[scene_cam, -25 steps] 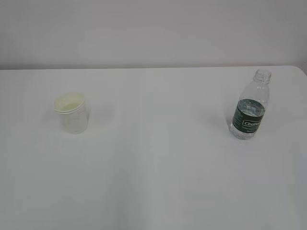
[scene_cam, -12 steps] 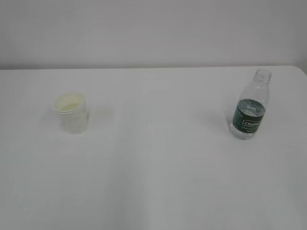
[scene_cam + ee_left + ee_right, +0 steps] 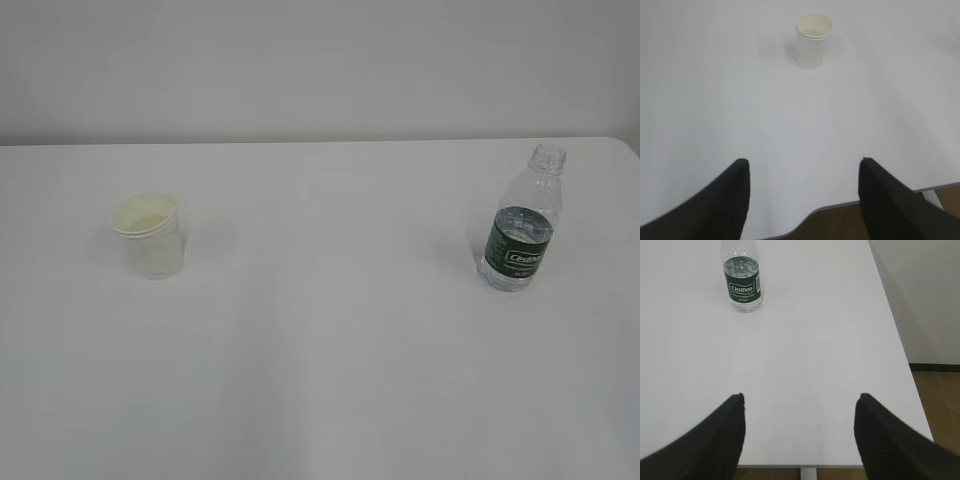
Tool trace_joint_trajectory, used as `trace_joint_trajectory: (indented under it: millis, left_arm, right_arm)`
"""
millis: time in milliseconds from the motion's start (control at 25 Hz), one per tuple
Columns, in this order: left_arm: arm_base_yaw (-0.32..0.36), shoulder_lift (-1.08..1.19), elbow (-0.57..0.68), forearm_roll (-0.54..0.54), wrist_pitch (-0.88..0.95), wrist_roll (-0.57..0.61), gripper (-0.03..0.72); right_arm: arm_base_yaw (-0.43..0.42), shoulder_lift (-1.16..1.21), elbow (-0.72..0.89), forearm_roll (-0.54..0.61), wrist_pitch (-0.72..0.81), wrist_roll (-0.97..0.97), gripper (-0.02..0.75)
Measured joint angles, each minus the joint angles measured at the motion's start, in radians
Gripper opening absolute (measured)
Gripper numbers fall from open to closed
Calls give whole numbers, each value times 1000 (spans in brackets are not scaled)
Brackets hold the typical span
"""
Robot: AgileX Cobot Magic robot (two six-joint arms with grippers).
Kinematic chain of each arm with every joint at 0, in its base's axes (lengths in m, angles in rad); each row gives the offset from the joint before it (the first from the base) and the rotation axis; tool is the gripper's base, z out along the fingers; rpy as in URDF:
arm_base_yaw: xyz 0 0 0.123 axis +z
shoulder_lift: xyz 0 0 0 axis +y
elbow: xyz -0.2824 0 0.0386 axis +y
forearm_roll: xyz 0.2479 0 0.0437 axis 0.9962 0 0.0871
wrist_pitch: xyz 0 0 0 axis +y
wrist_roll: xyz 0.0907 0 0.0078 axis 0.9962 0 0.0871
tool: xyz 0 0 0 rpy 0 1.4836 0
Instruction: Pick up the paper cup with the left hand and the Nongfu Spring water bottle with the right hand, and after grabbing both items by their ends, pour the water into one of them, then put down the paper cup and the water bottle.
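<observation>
The white paper cup (image 3: 150, 236) stands upright on the left of the white table (image 3: 320, 330); in the left wrist view the paper cup (image 3: 813, 40) is far ahead of my left gripper (image 3: 804, 162), which is open and empty near the table's front edge. The C'estbon water bottle (image 3: 522, 222), clear with a dark green label and no cap, stands upright on the right with water up to its label. In the right wrist view the bottle (image 3: 742, 277) is far ahead and left of my open, empty right gripper (image 3: 801, 397). Neither arm shows in the exterior view.
The table's front edge (image 3: 840, 206) runs just under the left gripper, with brown floor below. The table's right edge (image 3: 895, 335) drops off beside a pale wall, and its front edge (image 3: 800, 466) lies under the right gripper. A plain wall (image 3: 320, 70) stands behind.
</observation>
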Motion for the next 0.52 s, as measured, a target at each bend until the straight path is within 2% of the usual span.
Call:
trace_joint_trajectory:
  millis: [520]
  left_arm:
    - [0,0,0,0,0,0,484]
  right_arm:
    - [0,0,0,0,-1,0,521]
